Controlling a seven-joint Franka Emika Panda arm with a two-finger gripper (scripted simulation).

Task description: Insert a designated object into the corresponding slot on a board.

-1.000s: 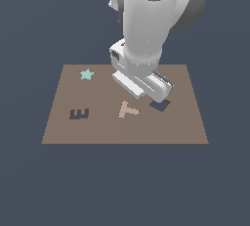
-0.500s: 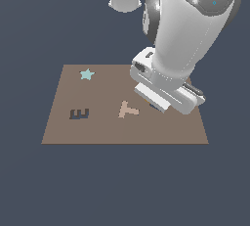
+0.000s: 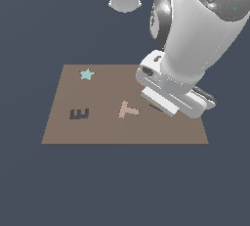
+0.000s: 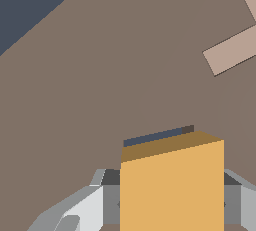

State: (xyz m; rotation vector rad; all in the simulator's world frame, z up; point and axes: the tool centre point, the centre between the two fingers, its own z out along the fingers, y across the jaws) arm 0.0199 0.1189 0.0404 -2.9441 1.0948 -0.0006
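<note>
I can read no printed text, label, brand or number anywhere in either view. The only letter forms are shapes on the brown board (image 3: 63, 127): a dark E-shaped cut-out (image 3: 79, 114) toward the board's 8 o'clock side in the exterior view, and a pale pink T-shaped piece (image 3: 128, 109) lying near the board's middle, at about 3 o'clock from the E. In the wrist view part of that T-shaped piece (image 4: 231, 50) shows as plain bars. The arm's casing carries only small coloured dots, not legible marks.
</note>
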